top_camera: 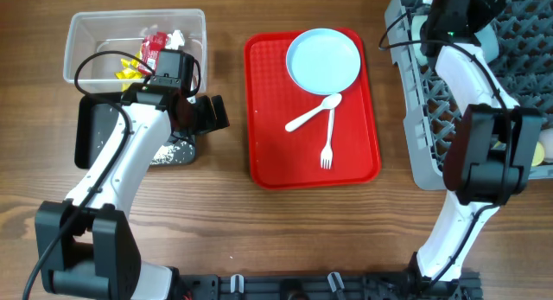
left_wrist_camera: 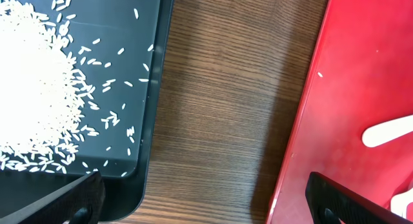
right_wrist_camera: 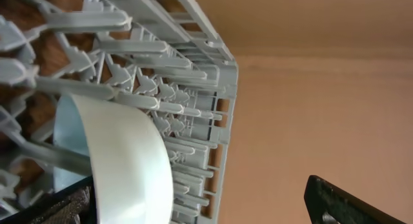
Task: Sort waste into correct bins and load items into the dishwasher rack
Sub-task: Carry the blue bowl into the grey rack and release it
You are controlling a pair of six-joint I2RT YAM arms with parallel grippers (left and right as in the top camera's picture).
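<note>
Showing the sorting scene from above and from both wrists. The left pincer (top_camera: 212, 116) hangs with its jaws spread wide and empty. It is over the bare strip of counter (left_wrist_camera: 219, 101) between the black tub (top_camera: 86, 131) and the red tray (top_camera: 268, 110). Loose rice grains (left_wrist_camera: 35, 88) lie heaped in the black tub. Just beyond it, the clear tub (top_camera: 82, 28) holds the red-and-clear wrapper (top_camera: 154, 46), the yellow wrapper (top_camera: 130, 69) and the white paper scraps (top_camera: 177, 36). The light blue plate (top_camera: 324, 60) rests at the tray's far end. Nearer lie the white spoon (top_camera: 313, 115) and the fork (top_camera: 327, 146), just beside each other. The right pincer (right_wrist_camera: 200, 182) is over the far left corner of the dishwasher rack (top_camera: 415, 136), its jaws wide apart and gripping nothing. A light blue bowl (right_wrist_camera: 129, 166) stands on edge among the pegs (right_wrist_camera: 84, 20), close by one finger. Whether the bowl and that finger touch cannot be told.
</note>
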